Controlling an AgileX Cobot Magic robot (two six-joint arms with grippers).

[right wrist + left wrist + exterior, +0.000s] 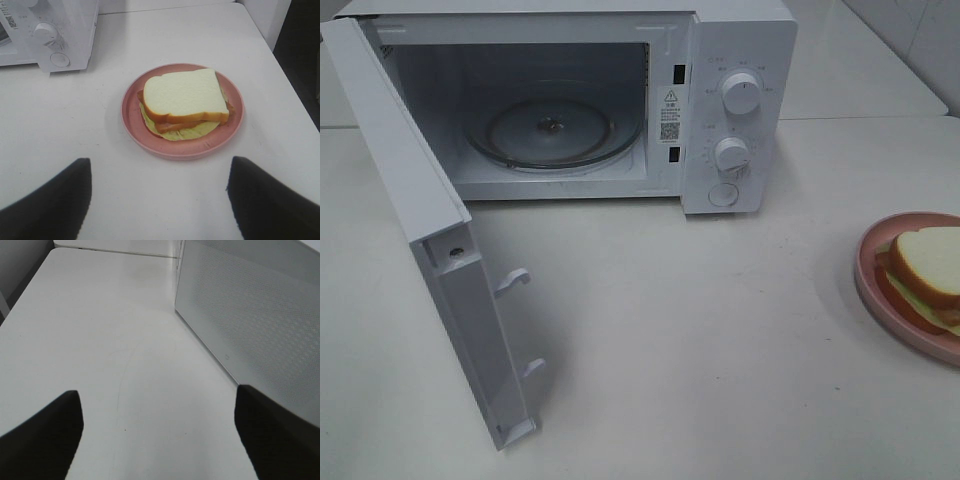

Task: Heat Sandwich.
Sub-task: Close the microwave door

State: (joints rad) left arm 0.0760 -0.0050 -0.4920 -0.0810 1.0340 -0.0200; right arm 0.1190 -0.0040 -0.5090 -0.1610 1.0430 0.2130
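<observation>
The sandwich (pixel 928 268), white bread with orange-brown crust and pale green filling, lies on a round pink plate (pixel 868 282) at the table's right edge. It shows whole in the right wrist view (pixel 185 98) on the plate (pixel 135 127). The white microwave (pixel 740 60) stands at the back with its door (pixel 440 250) swung wide open and a bare glass turntable (pixel 555 130) inside. My right gripper (pixel 159 200) is open and empty, hovering short of the plate. My left gripper (pixel 159 432) is open and empty over bare table beside the microwave's perforated open door. Neither gripper shows in the high view.
The open door juts forward over the left half of the table (pixel 700 350). Two dials (pixel 740 92) and a button (pixel 723 195) sit on the microwave's right panel. The table's right edge (pixel 285 85) runs close past the plate.
</observation>
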